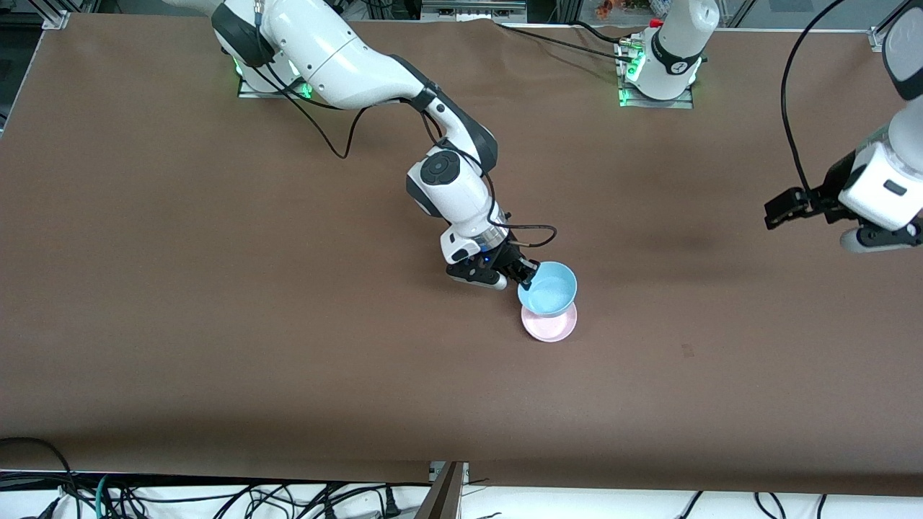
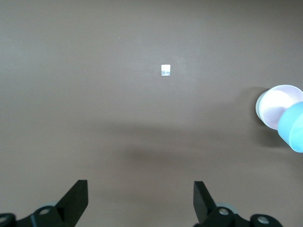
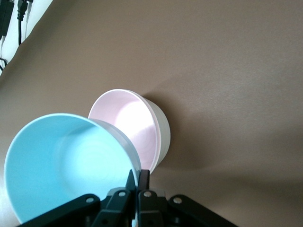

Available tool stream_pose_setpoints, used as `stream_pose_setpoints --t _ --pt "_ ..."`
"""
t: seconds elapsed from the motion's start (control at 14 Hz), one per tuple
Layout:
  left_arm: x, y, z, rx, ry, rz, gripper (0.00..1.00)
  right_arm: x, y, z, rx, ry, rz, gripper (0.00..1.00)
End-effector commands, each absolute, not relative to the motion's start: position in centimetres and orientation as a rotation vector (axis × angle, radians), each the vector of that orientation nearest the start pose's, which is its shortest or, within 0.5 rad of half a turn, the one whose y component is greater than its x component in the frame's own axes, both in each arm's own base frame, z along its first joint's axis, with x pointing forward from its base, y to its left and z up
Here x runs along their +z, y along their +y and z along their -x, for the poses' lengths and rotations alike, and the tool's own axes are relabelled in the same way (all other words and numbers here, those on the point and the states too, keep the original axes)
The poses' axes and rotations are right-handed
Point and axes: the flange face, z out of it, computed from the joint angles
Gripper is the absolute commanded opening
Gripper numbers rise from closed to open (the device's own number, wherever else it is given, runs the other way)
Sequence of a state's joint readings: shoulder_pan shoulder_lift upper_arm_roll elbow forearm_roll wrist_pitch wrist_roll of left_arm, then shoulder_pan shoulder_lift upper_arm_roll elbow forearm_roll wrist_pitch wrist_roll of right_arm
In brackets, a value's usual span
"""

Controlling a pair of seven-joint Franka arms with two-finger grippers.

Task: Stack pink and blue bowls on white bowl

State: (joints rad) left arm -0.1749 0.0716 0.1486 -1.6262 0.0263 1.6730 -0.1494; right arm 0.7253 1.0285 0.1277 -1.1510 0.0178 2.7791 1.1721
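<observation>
On the brown counter (image 1: 216, 324), the right hand (image 1: 525, 277), clamped on the blue bowl's (image 1: 549, 290) rim, holds it just above the pink bowl (image 1: 551, 326); the left hand (image 2: 140, 198) is moving, open, empty.

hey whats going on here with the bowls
The right gripper is pinching the rim of the blue bowl and holding it just above the pink bowl, which already sits nested in the white bowl near the table's middle. The blue bowl is not yet set down. The left gripper moves open over bare table at the left arm's end.
</observation>
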Motion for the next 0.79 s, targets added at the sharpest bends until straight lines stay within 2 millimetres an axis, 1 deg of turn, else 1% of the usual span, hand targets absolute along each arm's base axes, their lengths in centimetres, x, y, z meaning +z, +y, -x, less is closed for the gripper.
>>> stream_pose_setpoints --t 0.0,0.14,0.29,0.43,0.57,0.71 --pt "58.4 -2.5 -54.9 -0.028 -0.114 3.121 1.00 23.6 58.8 -56.4 -0.347 0.542 2.478 0.00" --pt "59.2 -2.4 -53.8 -0.042 -0.126 3.136 1.00 23.4 58.8 -56.4 -0.346 0.543 2.479 0.00" --pt "58.8 -2.6 -53.1 -0.022 -0.123 3.159 1.00 23.2 58.9 -56.6 -0.353 0.545 2.466 0.00" --pt "58.5 -2.8 -53.2 -0.015 -0.118 3.158 1.00 22.5 58.9 -56.8 -0.355 0.546 2.464 0.00" --pt "59.1 -2.6 -53.3 -0.036 -0.124 3.161 1.00 21.8 59.0 -56.9 -0.356 0.546 2.464 0.00" --pt "60.1 -1.9 -53.5 -0.064 -0.171 3.196 1.00 21.4 58.9 -56.9 -0.353 0.547 2.468 0.00"
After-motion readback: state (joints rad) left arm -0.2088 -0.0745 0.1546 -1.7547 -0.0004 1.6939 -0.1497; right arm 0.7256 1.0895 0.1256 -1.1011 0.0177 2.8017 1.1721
